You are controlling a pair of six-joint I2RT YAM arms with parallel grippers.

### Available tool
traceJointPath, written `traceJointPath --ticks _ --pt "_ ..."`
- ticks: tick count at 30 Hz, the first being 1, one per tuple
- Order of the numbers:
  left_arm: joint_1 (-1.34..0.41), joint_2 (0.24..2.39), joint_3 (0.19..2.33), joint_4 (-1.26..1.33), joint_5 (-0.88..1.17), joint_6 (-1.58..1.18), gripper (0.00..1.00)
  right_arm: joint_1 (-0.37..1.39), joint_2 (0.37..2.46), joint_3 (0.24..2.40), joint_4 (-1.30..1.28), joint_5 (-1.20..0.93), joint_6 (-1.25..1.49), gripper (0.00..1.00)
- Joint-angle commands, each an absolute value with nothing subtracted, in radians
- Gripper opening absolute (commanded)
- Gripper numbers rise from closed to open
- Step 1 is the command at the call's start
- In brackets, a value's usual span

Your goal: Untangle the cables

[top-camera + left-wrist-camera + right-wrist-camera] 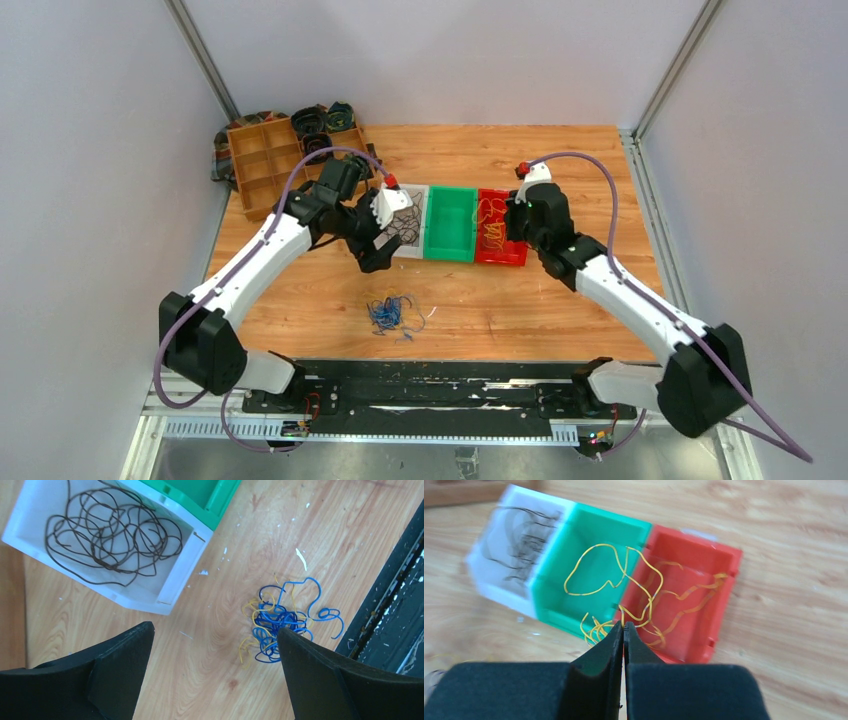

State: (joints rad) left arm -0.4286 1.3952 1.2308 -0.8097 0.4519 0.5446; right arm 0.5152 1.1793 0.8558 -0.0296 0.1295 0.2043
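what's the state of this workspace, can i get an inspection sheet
surface: wooden table, white flecks scattered
job's things: black cables in white bin; yellow-orange cables in red bin; green bin looks empty; blue-and-yellow tangle on table
clutter: wooden divided tray with dark coiled bundles, far left
claws: left claw open above table; right claw shut on yellow cable
cables: purple hoses along both arms
surroundings: grey walls

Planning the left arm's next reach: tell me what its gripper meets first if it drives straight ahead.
Probably bare table between the white bin and the blue-and-yellow cable tangle. One finger of the open left gripper might clip the tangle; depth is unclear.
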Motion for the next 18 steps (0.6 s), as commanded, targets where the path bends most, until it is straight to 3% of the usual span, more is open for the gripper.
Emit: traceJointPath --ticks 1,4,6,13,18 --pt "-0.425 1.342 1.173 -0.810 0.428 0.608 0.98 0.468 1.266 0.890 -0.059 0.261 0.194 0.01" --pt "-0.424 1.332 1.132 -0.813 0.410 0.630 0.99 0.460 1.329 0.907 -0.040 0.302 0.183 0.02" --pt "-0.425 1.328 1.111 -0.814 0.399 0.645 0.99 0.456 1.363 0.931 -0.042 0.340 0.185 0.15" --pt "-0.424 1.336 1.058 -0.817 0.359 0.711 0.99 0.467 1.342 0.992 -0.050 0.342 0.190 0.45" --pt "-0.421 1.364 1.019 -0.786 0.394 0.704 0.96 0.523 1.254 0.937 0.010 0.280 0.163 0.51"
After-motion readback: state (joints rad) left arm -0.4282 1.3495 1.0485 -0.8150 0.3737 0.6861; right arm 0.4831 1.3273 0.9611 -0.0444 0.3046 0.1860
